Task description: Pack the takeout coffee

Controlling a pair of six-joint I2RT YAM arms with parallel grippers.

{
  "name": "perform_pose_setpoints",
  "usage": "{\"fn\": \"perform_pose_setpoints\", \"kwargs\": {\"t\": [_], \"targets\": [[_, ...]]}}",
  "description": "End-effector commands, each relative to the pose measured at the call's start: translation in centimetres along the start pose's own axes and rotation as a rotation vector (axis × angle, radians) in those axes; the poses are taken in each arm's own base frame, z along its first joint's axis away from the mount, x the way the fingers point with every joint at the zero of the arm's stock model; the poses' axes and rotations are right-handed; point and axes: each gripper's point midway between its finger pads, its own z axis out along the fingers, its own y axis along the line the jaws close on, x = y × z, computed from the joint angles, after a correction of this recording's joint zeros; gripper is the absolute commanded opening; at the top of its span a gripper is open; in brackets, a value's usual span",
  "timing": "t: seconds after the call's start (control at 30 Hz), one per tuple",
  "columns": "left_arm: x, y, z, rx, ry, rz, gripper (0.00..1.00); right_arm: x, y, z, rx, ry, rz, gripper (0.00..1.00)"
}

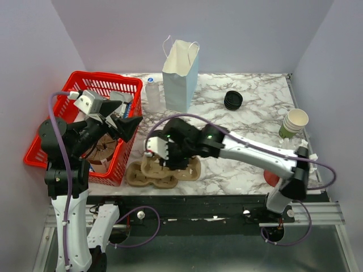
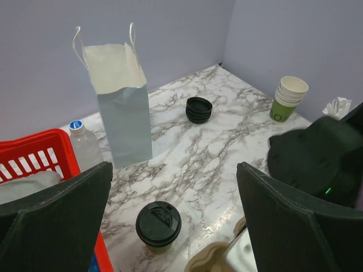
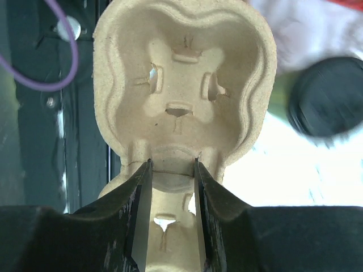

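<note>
One gripper busy: carrier pinched, coffee not yet seated.

My right gripper [image 3: 173,165] is narrowed onto the middle ridge of the pulp carrier [image 3: 181,96], which sits low centre in the overhead view at the table's [image 2: 227,141] near edge. I judge this step is readying the carrier. My left gripper [image 2: 176,190] hangs wide open and empty. The takeout coffee [image 2: 158,224] stands upright and lidded at lower centre of the left wrist view, beneath the spread fingers and near the carrier. Next calls for setting the carrier down.

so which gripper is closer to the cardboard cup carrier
Right. The right gripper is clamped on the cup carrier; the left gripper hangs open to its left, over the red basket.
</note>
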Motion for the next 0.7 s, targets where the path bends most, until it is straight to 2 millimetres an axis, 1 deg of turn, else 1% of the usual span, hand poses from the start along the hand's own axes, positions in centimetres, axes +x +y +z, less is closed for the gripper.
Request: {"fn": "perform_pose_setpoints", "kwargs": {"t": [0.0, 0.07, 0.13, 0.17, 0.2, 0.27, 0.3, 0.37, 0.43, 0.47, 0.5, 0.53, 0.57, 0.6, 0.63, 0.67], "targets": [[-2.2, -0.6, 0.5, 0.046, -0.073, -0.002, 0.98, 4.0, 0.4, -5.2, 0.040, 0.028, 0.025, 0.01], [-2.6, -0.5, 1.1, 0.070, -0.081, -0.008, 0.98, 6.8, 0.8, -6.6, 0.056, 0.066, 0.056, 0.01], [-3.3, -0.4, 1.7, 0.090, -0.094, -0.016, 0.98, 9.2, -0.6, -7.8, 0.101, 0.088, 0.141, 0.00], [-3.5, -0.5, 1.9, 0.105, -0.096, -0.016, 0.98, 10.2, -1.3, -8.3, 0.121, 0.091, 0.218, 0.01], [-3.8, -0.4, 2.1, 0.111, -0.098, -0.019, 0.98, 11.9, -3.9, -9.3, 0.176, 0.094, 0.330, 0.01], [-4.4, 0.3, 3.1, 0.117, -0.099, -0.037, 0.98, 13.1, -6.1, -10.1, 0.209, 0.079, 0.441, 0.01], [-4.6, 0.6, 3.4, 0.114, -0.099, -0.045, 0.98, 13.7, -8.6, -11.1, 0.262, 0.066, 0.492, 0.01], [-4.7, 1.6, 4.4, 0.109, -0.089, -0.062, 0.98, 13.9, -11.5, -12.0, 0.352, 0.054, 0.521, 0.00], [-4.8, 2.4, 5.1, 0.097, -0.085, -0.064, 0.98, 15.0, -15.5, -13.3, 0.487, 0.056, 0.592, 0.00], [-4.7, 2.7, 5.4, 0.095, -0.084, -0.058, 0.98, 15.6, -16.6, -13.5, 0.524, 0.056, 0.658, 0.01], [-4.7, 3.0, 5.6, 0.091, -0.082, -0.057, 0.98, 17.2, -18.1, -14.2, 0.572, 0.064, 0.727, 0.01], [-4.5, 3.5, 6.0, 0.087, -0.072, -0.062, 0.98, 18.5, -19.6, -13.8, 0.596, 0.082, 0.788, 0.01], [-4.5, 3.7, 6.2, 0.082, -0.067, -0.064, 0.98, 19.9, -20.5, -14.3, 0.642, 0.089, 0.880, 0.01], [-4.4, 4.0, 6.3, 0.075, -0.064, -0.056, 0.98, 22.2, -21.8, -15.2, 0.681, 0.101, 0.960, 0.01], [-4.3, 4.3, 6.6, 0.071, -0.056, -0.058, 0.98, 23.5, -22.5, -15.1, 0.687, 0.117, 1.011, 0.01], [-4.3, 4.5, 6.7, 0.067, -0.053, -0.054, 0.98, 25.1, -23.2, -15.7, 0.735, 0.150, 1.059, 0.00]]}}
